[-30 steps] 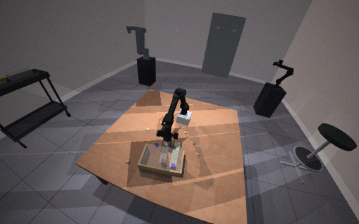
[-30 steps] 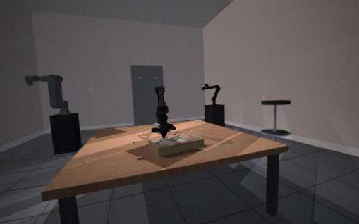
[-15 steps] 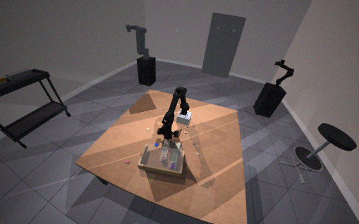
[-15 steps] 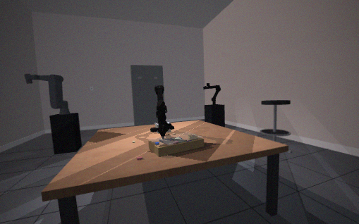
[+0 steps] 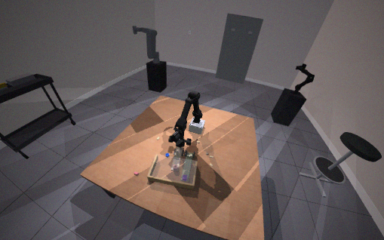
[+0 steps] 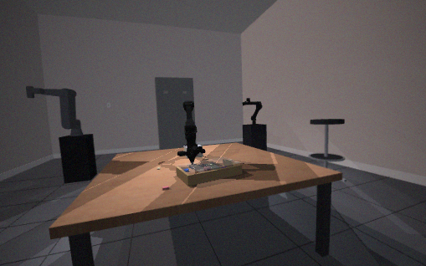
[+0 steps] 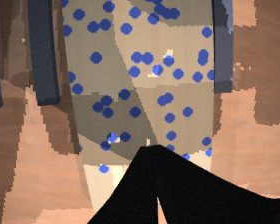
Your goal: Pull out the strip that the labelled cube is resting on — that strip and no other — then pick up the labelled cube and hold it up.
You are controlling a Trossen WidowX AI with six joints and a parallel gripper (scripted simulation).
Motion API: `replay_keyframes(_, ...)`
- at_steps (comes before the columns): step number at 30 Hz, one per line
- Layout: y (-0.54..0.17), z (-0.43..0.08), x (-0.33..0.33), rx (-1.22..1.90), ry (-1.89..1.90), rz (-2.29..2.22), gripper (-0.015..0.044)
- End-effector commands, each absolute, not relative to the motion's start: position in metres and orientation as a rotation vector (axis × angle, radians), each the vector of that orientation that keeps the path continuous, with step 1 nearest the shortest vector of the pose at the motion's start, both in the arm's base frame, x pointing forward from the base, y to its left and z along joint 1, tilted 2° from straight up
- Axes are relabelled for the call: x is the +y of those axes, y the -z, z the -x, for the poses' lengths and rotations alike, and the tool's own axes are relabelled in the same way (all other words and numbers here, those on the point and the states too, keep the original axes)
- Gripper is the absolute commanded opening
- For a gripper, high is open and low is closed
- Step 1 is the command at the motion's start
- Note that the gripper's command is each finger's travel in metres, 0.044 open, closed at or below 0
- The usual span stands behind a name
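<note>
My gripper (image 5: 179,151) (image 6: 192,161) (image 7: 150,155) is shut and points down into the far end of the shallow wooden tray (image 5: 152,171) (image 6: 194,179). In the wrist view its black fingertips sit on the near end of a beige strip with blue dots (image 7: 144,63), which runs away from them. I see nothing clamped between the fingers. Dark blue-grey strips lie on the left (image 7: 40,30) and on the right (image 7: 220,23) of it. A purple cube (image 5: 184,176) and a pale cube (image 5: 175,166) lie in the tray. They are too small to show a label.
A small blue cube (image 5: 167,155) lies by the tray's far left corner and a pink piece (image 5: 136,173) (image 6: 166,187) lies on the table to its left. The arm's white base block (image 5: 196,126) stands behind the tray. Small bits lie scattered to the right.
</note>
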State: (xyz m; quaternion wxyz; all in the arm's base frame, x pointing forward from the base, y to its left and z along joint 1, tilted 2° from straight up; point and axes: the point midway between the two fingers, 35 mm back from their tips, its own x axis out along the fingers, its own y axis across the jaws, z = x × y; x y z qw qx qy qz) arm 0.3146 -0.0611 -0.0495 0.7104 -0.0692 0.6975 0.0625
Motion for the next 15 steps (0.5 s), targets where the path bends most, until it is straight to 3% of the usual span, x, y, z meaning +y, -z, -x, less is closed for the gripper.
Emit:
replay_keyframes(1,0.055,-0.301,-0.062,1.575,-0.143,0.154,0.0000)
replay_keyframes(15,0.055,-0.280,-0.066,1.577,-0.143,0.154,0.0000)
